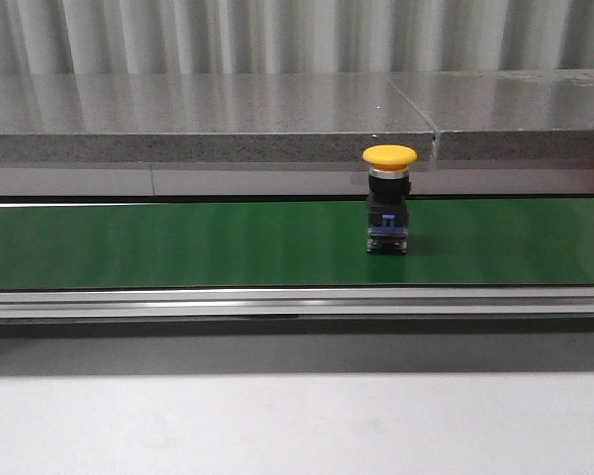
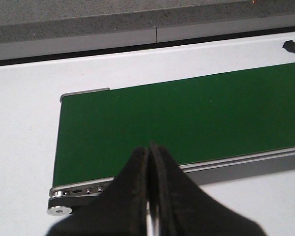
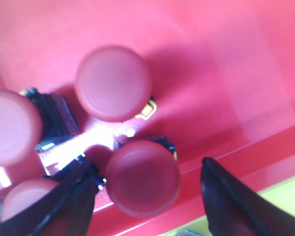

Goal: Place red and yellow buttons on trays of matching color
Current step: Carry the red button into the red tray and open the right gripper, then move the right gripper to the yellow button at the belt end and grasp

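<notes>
Standing upright on the green conveyor belt (image 1: 178, 242), a yellow button (image 1: 388, 198) sits right of centre in the front view: yellow mushroom cap on top, black and blue body below, base on the belt. Nothing touches it. Neither arm shows in that view. Grey stone ledge (image 1: 208, 124) runs behind the belt; pale table (image 1: 277, 426) in front.

Left wrist view: left tool (image 2: 149, 196) hangs over the near edge of the belt by its end roller (image 2: 59, 210). Its dark fingers (image 2: 130, 196) are pressed together, holding nothing. White table on either side of the belt.

Right wrist view: right tool (image 3: 147, 196) low over the red tray (image 3: 211, 59), fingers spread apart. A red button (image 3: 143, 178) stands between them; contact cannot be told. Three more red buttons in the tray: one (image 3: 113, 82) just beyond, one (image 3: 12, 127) at the frame edge, one (image 3: 22, 199) partly hidden behind a finger. View is blurred. A strip of yellow-green surface (image 3: 280, 196) borders the tray's rim.
</notes>
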Robot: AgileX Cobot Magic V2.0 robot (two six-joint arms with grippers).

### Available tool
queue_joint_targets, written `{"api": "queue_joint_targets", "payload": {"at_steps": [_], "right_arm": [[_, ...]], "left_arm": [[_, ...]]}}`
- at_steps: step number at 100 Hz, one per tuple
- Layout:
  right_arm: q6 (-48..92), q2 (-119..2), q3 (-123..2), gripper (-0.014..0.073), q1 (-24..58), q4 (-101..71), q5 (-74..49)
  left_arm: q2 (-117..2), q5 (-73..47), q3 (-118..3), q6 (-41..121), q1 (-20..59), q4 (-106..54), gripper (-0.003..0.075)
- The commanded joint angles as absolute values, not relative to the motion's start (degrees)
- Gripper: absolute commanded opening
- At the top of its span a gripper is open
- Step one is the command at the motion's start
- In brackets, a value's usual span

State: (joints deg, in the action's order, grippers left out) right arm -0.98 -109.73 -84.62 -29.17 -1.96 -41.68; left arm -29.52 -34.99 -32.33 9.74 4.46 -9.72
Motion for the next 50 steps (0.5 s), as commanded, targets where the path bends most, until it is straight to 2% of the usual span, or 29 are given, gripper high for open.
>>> {"api": "queue_joint_targets", "payload": {"at_steps": [1, 50], "right_arm": [[-0.8, -104.0, -86.4, 0.0476, -29.5, -2.0, -38.9], [-0.7, -88.3, -78.5, 0.0476, -26.9, -1.1, -39.2]], "left_arm": [[-29.7, -30.8, -33.9, 9.8, 4.9, -10.7, -0.002], [-29.7, -30.8, -33.9, 9.8, 4.9, -10.7, -0.002]]}}
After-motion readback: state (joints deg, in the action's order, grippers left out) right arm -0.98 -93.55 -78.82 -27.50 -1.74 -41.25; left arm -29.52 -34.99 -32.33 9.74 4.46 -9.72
